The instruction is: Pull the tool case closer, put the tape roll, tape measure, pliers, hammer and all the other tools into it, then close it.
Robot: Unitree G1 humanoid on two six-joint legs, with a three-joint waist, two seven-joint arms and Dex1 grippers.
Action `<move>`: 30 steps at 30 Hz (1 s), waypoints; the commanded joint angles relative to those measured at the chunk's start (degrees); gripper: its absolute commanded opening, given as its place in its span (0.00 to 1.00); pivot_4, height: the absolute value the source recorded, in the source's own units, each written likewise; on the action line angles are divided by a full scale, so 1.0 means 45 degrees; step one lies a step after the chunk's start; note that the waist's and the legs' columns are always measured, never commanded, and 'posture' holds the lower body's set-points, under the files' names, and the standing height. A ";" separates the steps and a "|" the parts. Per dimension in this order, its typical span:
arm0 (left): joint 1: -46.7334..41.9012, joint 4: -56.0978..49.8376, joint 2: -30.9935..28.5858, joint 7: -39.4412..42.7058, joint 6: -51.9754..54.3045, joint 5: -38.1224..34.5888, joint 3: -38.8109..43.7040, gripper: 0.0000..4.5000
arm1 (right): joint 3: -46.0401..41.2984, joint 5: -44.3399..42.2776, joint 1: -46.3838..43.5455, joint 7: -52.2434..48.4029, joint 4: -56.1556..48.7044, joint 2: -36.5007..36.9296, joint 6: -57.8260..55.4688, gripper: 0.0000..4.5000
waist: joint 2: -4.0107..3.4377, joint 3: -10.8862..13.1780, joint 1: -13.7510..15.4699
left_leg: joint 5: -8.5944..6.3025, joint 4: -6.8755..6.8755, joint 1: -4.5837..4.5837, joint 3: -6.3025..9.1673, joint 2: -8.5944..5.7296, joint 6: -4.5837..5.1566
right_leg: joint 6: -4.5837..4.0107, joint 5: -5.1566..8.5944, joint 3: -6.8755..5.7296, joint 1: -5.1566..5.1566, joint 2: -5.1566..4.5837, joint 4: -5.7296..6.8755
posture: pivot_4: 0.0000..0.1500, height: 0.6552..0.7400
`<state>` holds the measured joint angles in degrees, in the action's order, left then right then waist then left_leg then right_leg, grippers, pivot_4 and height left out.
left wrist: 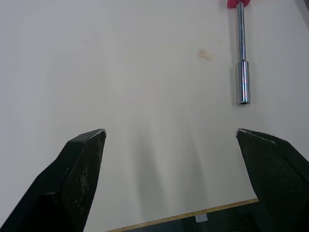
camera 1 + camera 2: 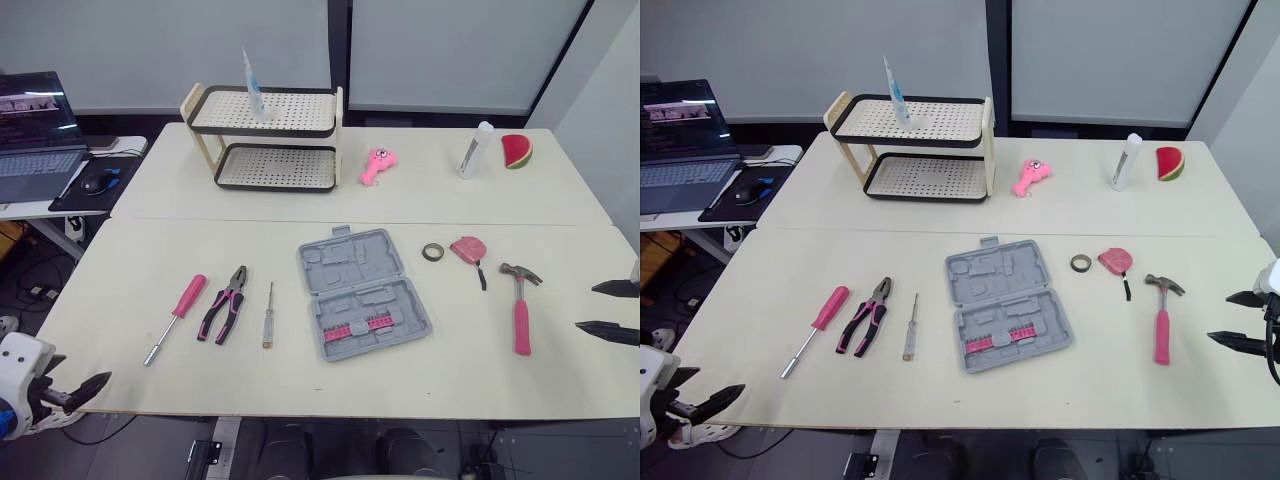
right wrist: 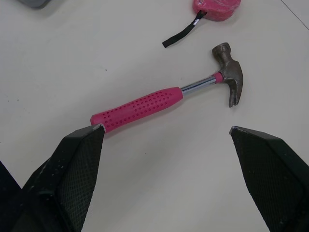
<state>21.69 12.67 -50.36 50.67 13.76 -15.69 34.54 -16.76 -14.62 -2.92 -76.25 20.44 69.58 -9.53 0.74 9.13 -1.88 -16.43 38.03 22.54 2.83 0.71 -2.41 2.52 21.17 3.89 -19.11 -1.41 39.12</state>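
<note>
I judge step one isn't done. The tool case (image 2: 363, 292) lies open mid-frame in the eye views, with the pliers (image 2: 224, 303) left of it and the hammer (image 3: 159, 104) right. Left gripper (image 1: 171, 133) and right gripper (image 3: 166, 128) are both spread and empty. Next move: reach in, hook the case rim and drag it nearer. The right wrist view adds the hammer's dimpled grip, and the left wrist view a nut driver (image 1: 243, 72) tip.
</note>
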 commanded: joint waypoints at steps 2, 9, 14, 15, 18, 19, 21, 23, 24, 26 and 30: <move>0.0195 -0.0018 -0.0064 0.0338 -0.0243 -0.0216 0.0322 1.00 | -0.0235 -0.0010 -0.0088 0.0047 0.0213 -0.0020 0.0299 0.98 | 0.0000 0.0000 0.0001 | 0.0000 0.0000 0.0000 0.0000 0.0000 0.0000 | 0.0000 0.0000 0.0000 0.0000 0.0000 0.0000 | 1.00 1.00; -0.0112 0.0191 -0.0080 0.1121 -0.0980 -0.0585 0.0402 1.00 | -0.0337 -0.0001 -0.0042 0.0131 0.0705 -0.0040 0.0670 0.98 | 0.0000 0.0000 -0.0001 | 0.0000 0.0000 -0.0003 -0.0004 0.0000 0.0000 | 0.0000 0.0000 -0.0009 0.0000 0.0000 0.0002 | 1.00 1.00; -0.0409 0.0836 -0.0209 0.1334 -0.1005 -0.0763 0.0405 1.00 | -0.0396 -0.0122 -0.0035 0.0087 0.1031 -0.0022 0.0554 0.98 | -0.0001 -0.0001 -0.0006 | 0.0000 0.0001 -0.0004 -0.0005 0.0000 0.0000 | 0.0000 0.0000 -0.0023 0.0001 0.0001 0.0003 | 1.00 1.00; -0.0456 0.0947 -0.0248 0.1455 -0.1124 -0.0777 0.0402 1.00 | -0.0405 -0.0140 -0.0034 0.0051 0.1085 -0.0007 0.0565 0.98 | -0.0001 -0.0001 -0.0008 | 0.0000 0.0001 -0.0004 -0.0005 -0.0001 0.0000 | 0.0000 0.0000 -0.0027 0.0001 0.0001 0.0003 | 1.00 1.00; -0.0531 0.1199 -0.0327 0.1574 -0.1424 -0.0651 0.0402 1.00 | -0.0400 -0.0047 -0.0067 0.0103 0.1322 0.0002 0.0856 0.98 | -0.0001 -0.0001 -0.0014 | 0.0000 0.0001 -0.0005 -0.0010 0.0000 0.0000 | 0.0000 0.0000 -0.0032 -0.0001 0.0001 0.0004 | 1.00 1.00; -0.0567 0.1288 -0.0348 0.1588 -0.1470 -0.0642 0.0418 1.00 | -0.0395 -0.0038 -0.0073 0.0103 0.1374 0.0003 0.0906 0.98 | -0.0001 -0.0001 -0.0014 | 0.0000 0.0001 -0.0005 -0.0009 0.0000 0.0000 | 0.0000 0.0000 -0.0033 -0.0001 0.0001 0.0004 | 1.00 1.00; -0.0646 0.1469 -0.0367 0.1569 -0.1581 -0.0649 0.0442 1.00 | -0.0375 -0.0040 -0.0090 0.0092 0.1459 0.0001 0.0972 0.98 | -0.0002 -0.0001 -0.0012 | 0.0000 0.0001 -0.0007 -0.0008 0.0000 0.0000 | 0.0000 0.0000 -0.0033 -0.0001 0.0001 0.0006 | 1.00 1.00; -0.0677 0.1562 -0.0355 0.1574 -0.1643 -0.0669 0.0459 1.00 | -0.0347 -0.0009 -0.0133 0.0141 0.1575 -0.0024 0.1098 0.98 | -0.0001 -0.0001 -0.0008 | 0.0000 0.0001 -0.0007 -0.0005 0.0000 0.0000 | 0.0000 0.0000 -0.0032 0.0000 0.0001 0.0007 | 1.00 1.00; -0.0679 0.1584 -0.0334 0.1577 -0.1643 -0.0693 0.0473 1.00 | -0.0329 0.0010 -0.0163 0.0170 0.1641 -0.0039 0.1173 0.98 | -0.0002 -0.0001 -0.0010 | 0.0000 0.0001 -0.0008 -0.0006 0.0000 0.0000 | 0.0000 0.0000 -0.0033 -0.0001 0.0001 0.0008 | 1.00 1.00; -0.0687 0.1616 -0.0291 0.1575 -0.1614 -0.0751 0.0509 1.00 | -0.0306 0.0026 -0.0219 0.0225 0.1739 -0.0059 0.1274 0.98 | -0.0002 -0.0001 -0.0015 | 0.0000 0.0001 -0.0008 -0.0009 0.0000 0.0000 | 0.0000 0.0000 -0.0032 0.0000 0.0001 0.0008 | 1.00 1.00; -0.0673 0.1571 -0.0120 0.1550 -0.1507 -0.0972 0.0672 1.00 | -0.0273 0.0064 -0.0423 0.0429 0.1993 -0.0126 0.1590 0.98 | -0.0002 -0.0001 -0.0019 | 0.0000 0.0001 -0.0008 -0.0009 0.0001 0.0000 | 0.0000 0.0000 -0.0033 -0.0001 0.0001 0.0010 | 1.00 1.00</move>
<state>18.48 20.06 -50.45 57.73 7.18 -18.70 35.31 -16.79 -14.50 -4.01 -74.75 29.34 68.92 -3.57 0.73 9.13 -1.96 -16.43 38.04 22.50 2.79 0.71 -2.41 2.52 21.17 3.75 -19.11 -1.41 39.17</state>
